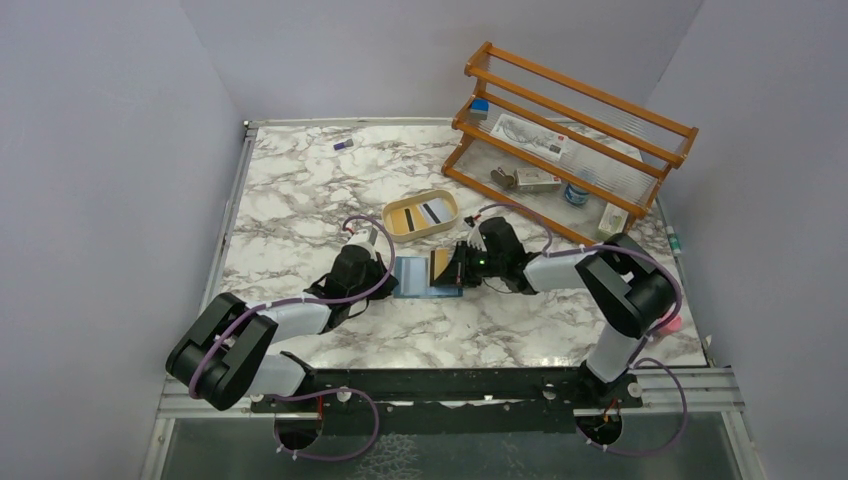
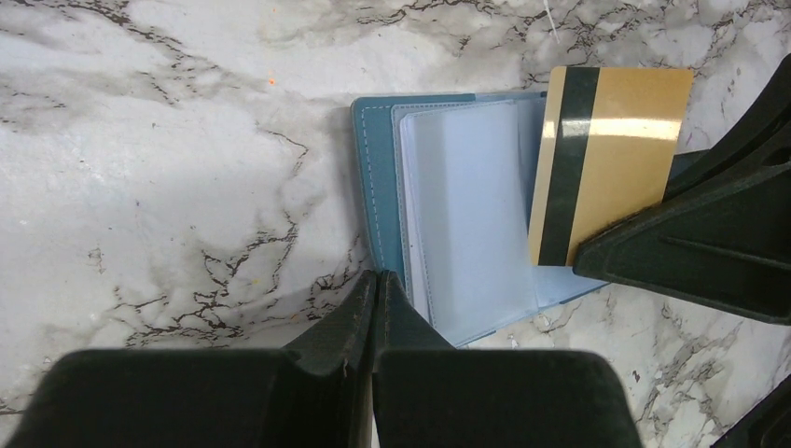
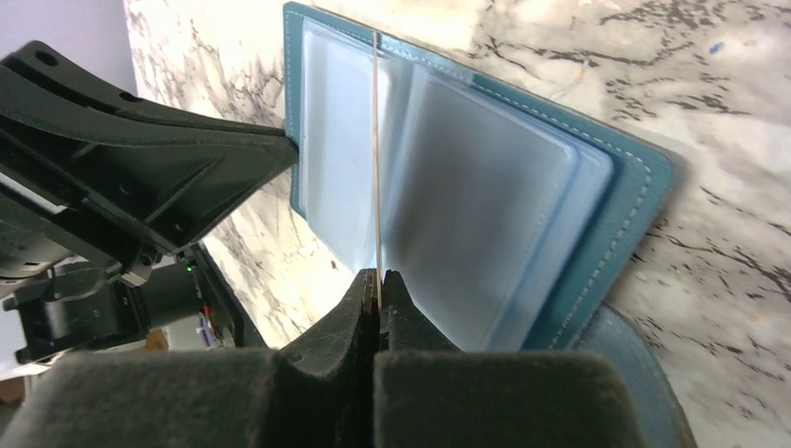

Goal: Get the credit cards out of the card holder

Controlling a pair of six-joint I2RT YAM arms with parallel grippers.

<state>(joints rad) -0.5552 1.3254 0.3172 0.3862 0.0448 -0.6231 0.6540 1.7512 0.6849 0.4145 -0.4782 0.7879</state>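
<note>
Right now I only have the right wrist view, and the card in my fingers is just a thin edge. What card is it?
Observer: The left wrist view shows its face: a yellow card with a dark stripe, pinched at one corner by the right gripper.
Operator: Left gripper shut?
Observer: Yes, shut, right at the card holder's edge.
Operator: Any tray nearby?
Observer: The top view shows a tan oval tray just beyond the holder, cards inside.
</note>
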